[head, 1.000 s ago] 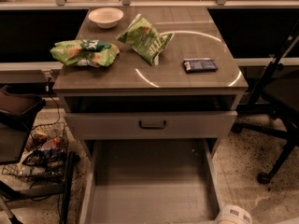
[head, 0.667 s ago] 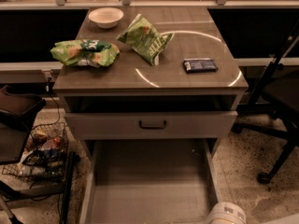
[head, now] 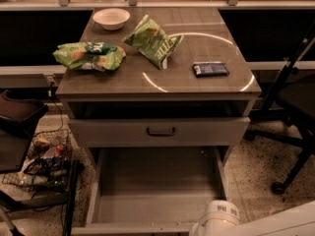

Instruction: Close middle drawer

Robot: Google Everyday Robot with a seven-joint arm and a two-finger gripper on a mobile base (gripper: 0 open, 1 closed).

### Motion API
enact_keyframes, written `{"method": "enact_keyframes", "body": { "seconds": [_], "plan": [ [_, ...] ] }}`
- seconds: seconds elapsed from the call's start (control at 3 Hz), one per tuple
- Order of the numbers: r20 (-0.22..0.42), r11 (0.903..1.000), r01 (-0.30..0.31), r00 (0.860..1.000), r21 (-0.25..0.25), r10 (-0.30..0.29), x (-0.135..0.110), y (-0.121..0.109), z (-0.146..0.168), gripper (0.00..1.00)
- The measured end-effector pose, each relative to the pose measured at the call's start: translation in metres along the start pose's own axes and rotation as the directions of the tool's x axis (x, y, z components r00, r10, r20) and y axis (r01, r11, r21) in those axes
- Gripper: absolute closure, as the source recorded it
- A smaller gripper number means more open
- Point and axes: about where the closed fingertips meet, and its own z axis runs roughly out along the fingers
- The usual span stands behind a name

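The middle drawer (head: pixel 155 181) is seen drawn far out from the cabinet, its long shallow grey box lying open towards the camera and its low front panel running along the bottom edge of the view. Nothing is seen inside it. Above it, the drawer with the taller front and black handle (head: pixel 161 131) is left only slightly out, with a dark gap under the tabletop (head: pixel 123 85).

The claw (head: pixel 219 218) is shown only as a white rounded body at the bottom edge, just beside the right end of the drawer's front panel. Whether it is open or closed cannot be told. It is judged to be placed there so that the panel can be pushed inward from the front, since a push, not a grasp, is needed for closing.

On the tabletop a white bowl (head: pixel 111 18), two green snack bags (head: pixel 88 55) (head: pixel 152 41) and a dark flat packet (head: pixel 210 69) are left well clear of the work.

Compared with a second ago, the claw is found further left and further into view, nearer the panel. The drawer itself is seen to be moved slightly inward.
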Motion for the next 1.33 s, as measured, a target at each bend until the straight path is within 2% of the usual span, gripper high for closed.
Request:
{"method": "enact_keyframes", "body": {
  "seconds": [0.33, 0.67, 1.0, 1.33],
  "plan": [
    [-0.023, 0.9978, 0.048, 0.999, 0.045, -0.047, -0.024, -0.041, -0.003, 1.00],
    [-0.023, 0.9978, 0.048, 0.999, 0.045, -0.047, -0.024, -0.041, -0.003, 1.00],
    [-0.057, 0.9939, 0.089, 0.995, 0.065, -0.086, -0.026, -0.067, -0.005, 1.00],
    [-0.067, 0.9926, 0.099, 0.993, 0.070, -0.095, -0.026, -0.073, -0.006, 1.00]
  ]
}}
